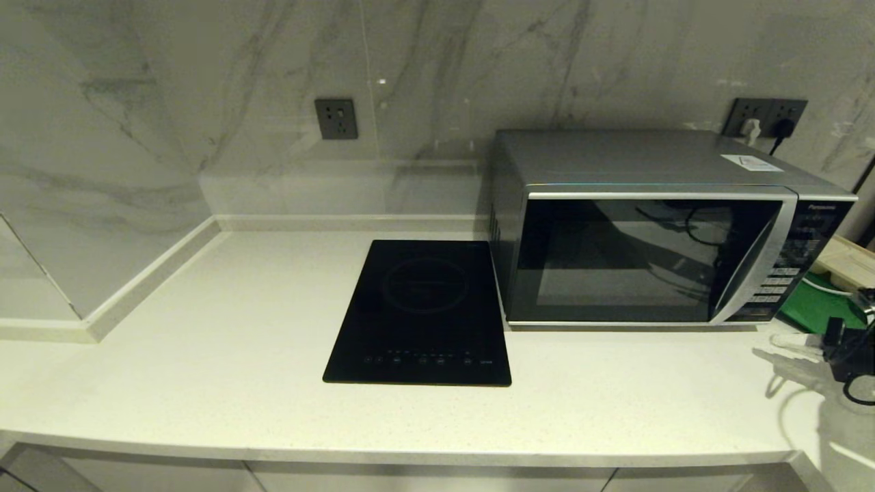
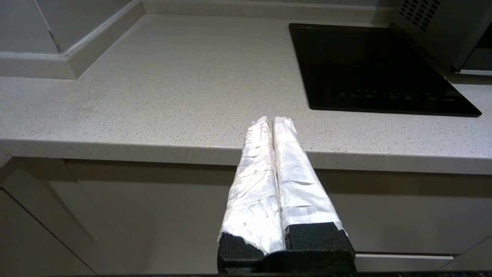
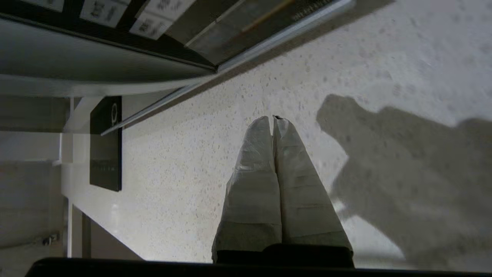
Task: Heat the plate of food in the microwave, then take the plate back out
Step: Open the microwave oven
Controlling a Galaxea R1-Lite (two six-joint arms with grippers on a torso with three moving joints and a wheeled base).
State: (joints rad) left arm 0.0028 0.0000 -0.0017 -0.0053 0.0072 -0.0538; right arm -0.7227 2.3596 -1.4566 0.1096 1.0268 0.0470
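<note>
The silver-grey microwave point(image 1: 656, 260) stands at the back right of the counter with its dark glass door closed. No plate of food shows in any view. My right gripper point(image 1: 793, 342) hovers low over the counter off the microwave's front right corner, fingers pointing left. In the right wrist view the right gripper point(image 3: 273, 118) is shut with nothing in it, and the microwave's button panel point(image 3: 115, 15) lies ahead. My left gripper point(image 2: 272, 120) is shut and empty, held in front of the counter's front edge point(image 2: 115, 148), left of the hob.
A flat black induction hob point(image 1: 420, 311) lies left of the microwave. A green tray point(image 1: 817, 307) and a pale wooden board point(image 1: 847, 263) sit right of the microwave. The wall holds sockets point(image 1: 335, 119), with a plugged cable point(image 1: 779, 130) behind the microwave.
</note>
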